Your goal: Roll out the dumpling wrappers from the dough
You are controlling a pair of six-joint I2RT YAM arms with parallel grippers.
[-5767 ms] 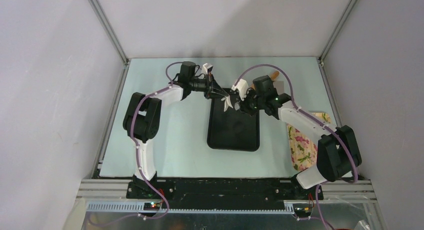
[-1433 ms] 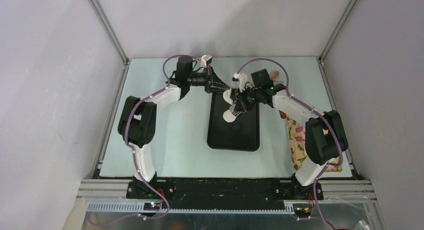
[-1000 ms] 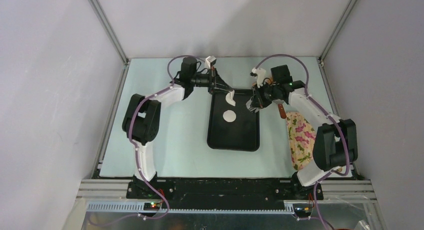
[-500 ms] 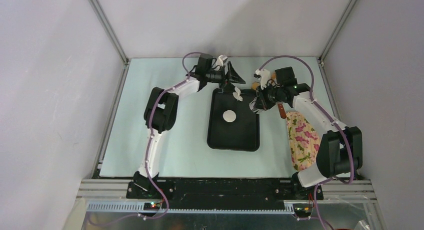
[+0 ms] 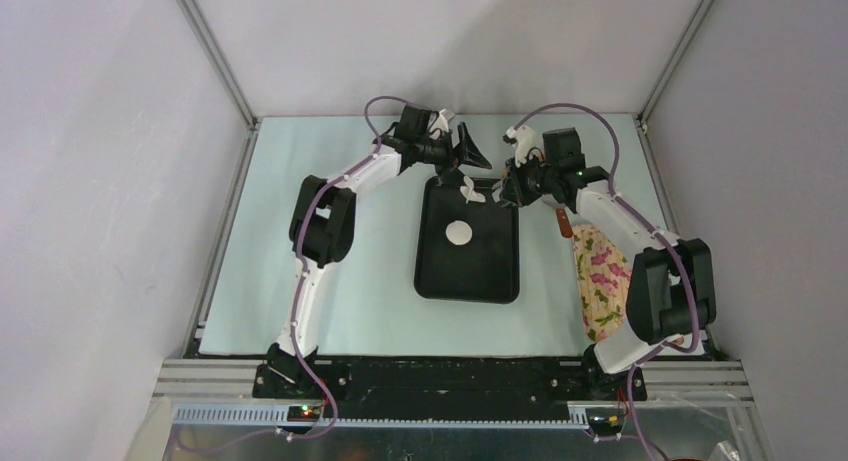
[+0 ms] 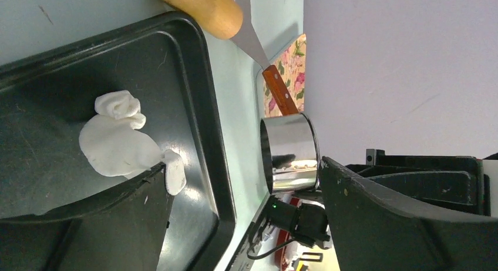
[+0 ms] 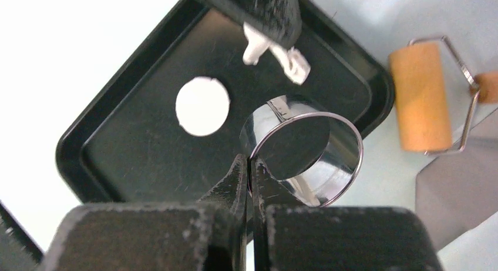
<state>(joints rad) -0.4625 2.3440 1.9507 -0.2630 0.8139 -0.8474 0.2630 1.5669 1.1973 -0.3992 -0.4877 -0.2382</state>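
**Enclosure.** Plain grey walls (image 5: 100, 201) close the left, far and right sides, and aluminium frame posts (image 5: 212, 53) run along the corners. The counter (image 5: 340, 261) is a pale blue-green sheet. Two arms are bolted at its near edge and both reach toward the far end.

**On the counter.**
- A black tray (image 5: 470, 281), rectangular with rounded corners, lies at the centre, its long side running near to far.
- A scraper (image 6: 281, 91) with a red-brown handle lies near the tray's far right corner.
- A rolling pin (image 7: 420, 94) with a wooden roller and a wire frame lies near the same corner.
- A floral cloth (image 5: 602, 276) lies along the right edge of the counter.

**Left claw** (image 5: 476, 151). It is held over the far edge of the tray. The fingers (image 6: 141, 236) are spread wide apart and grip nothing.

**Dough scrap** (image 6: 117, 144). This is a white, irregular lump with a twisted knob at one end and a thin tail at the other. It is at the far end of the tray, and the tail touches the tip of one left finger. Whether the lump rests on the tray floor cannot be determined.

**Dough disc** (image 5: 459, 232). This is a thin, flat white circle with a clean edge, far smaller than the tray. It lies near the middle of the tray floor, apart from the scrap.

**Right claw** (image 7: 249, 165). The fingers are pressed together on the rim of a steel cup (image 7: 329, 183), a shiny open ring. The cup is held tilted at the tray's far right corner.
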